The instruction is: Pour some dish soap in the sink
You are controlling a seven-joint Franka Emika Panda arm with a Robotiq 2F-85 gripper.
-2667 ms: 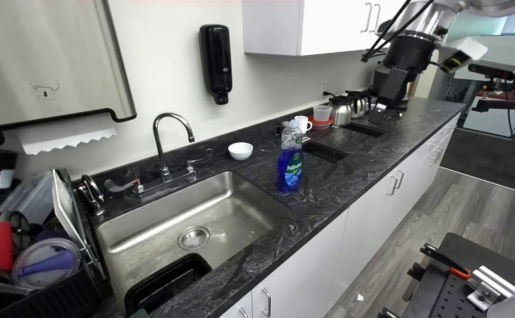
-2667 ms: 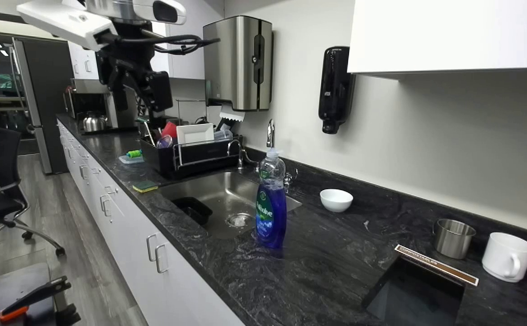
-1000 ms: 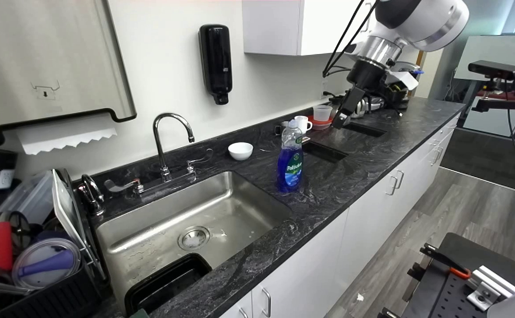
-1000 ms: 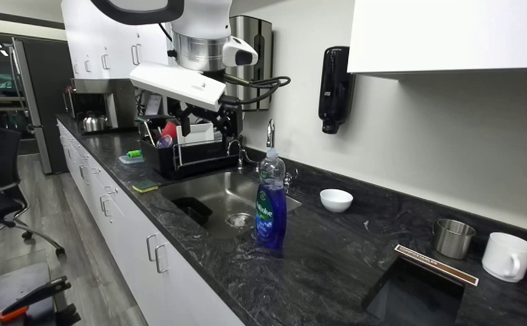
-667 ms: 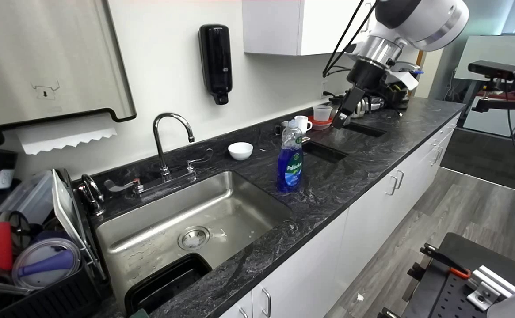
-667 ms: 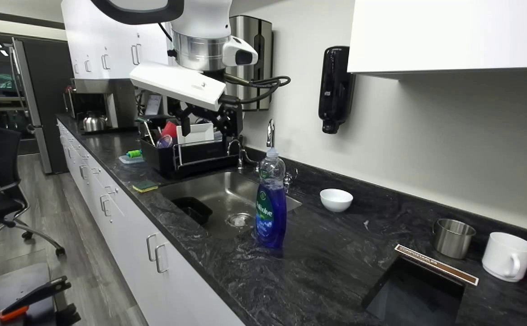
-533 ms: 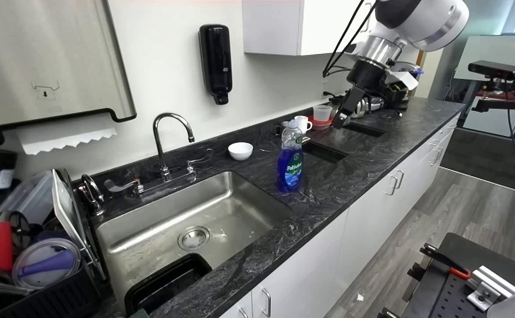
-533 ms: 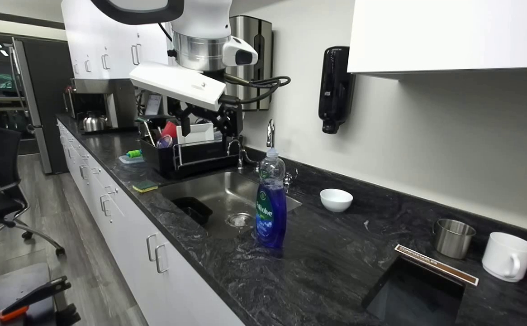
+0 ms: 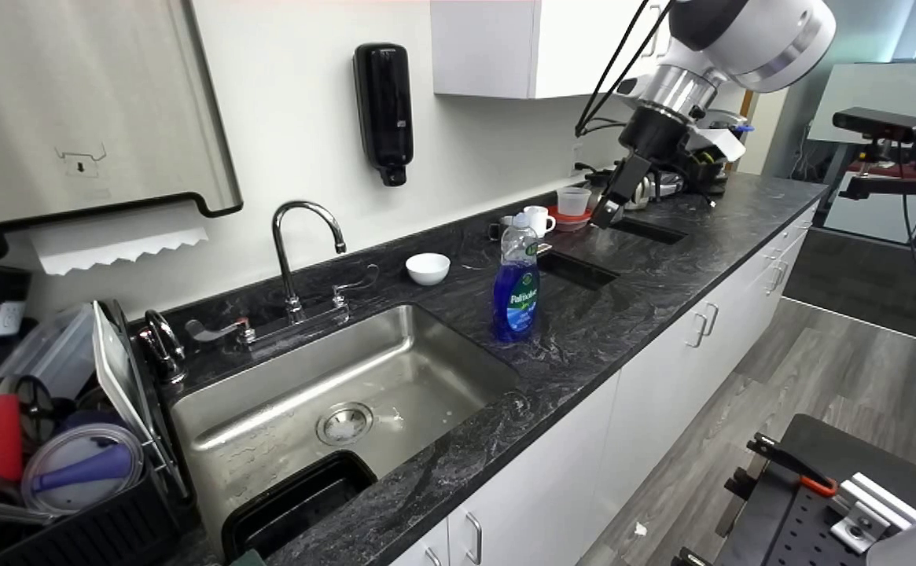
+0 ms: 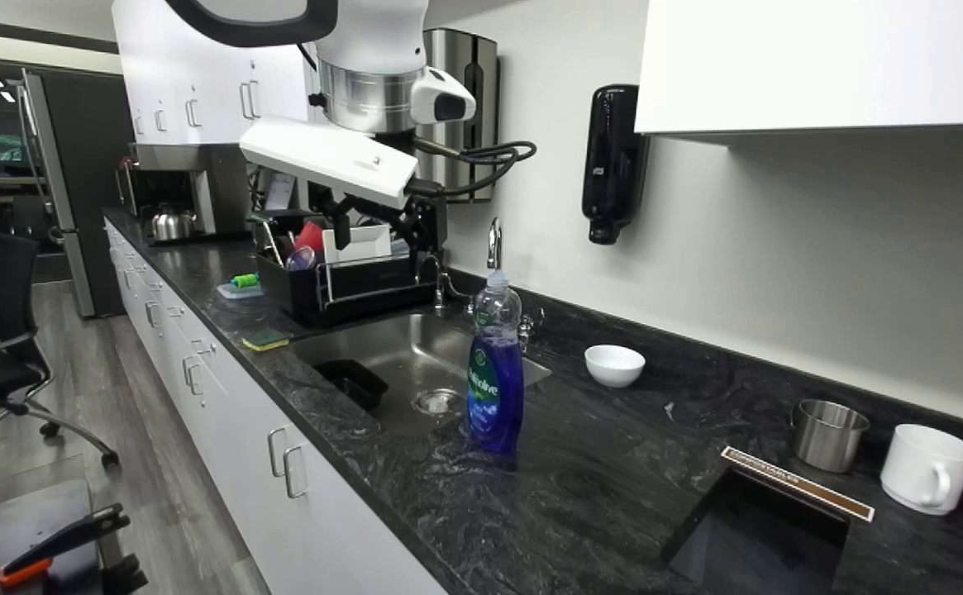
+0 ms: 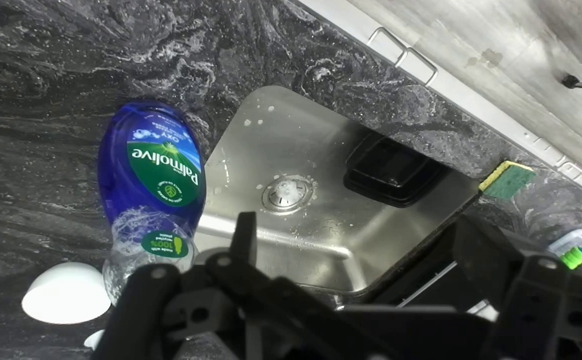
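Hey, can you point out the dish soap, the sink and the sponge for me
Dish soap (image 11: 157,181): wrist view, on the green part of its label.
Sink (image 9: 418,393): in an exterior view, on the bare metal of its floor.
Sponge (image 11: 511,181): wrist view, on its green side.

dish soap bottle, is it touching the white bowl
Apart: in both exterior views, dark countertop shows between the dish soap bottle and the white bowl.

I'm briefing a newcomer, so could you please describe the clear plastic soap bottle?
Find the rectangular stainless-steel sink in the dark marbled countertop. Beside it stands the clear plastic soap bottle; unlike the round white bowl nearby, it's tall and holds blue liquid.
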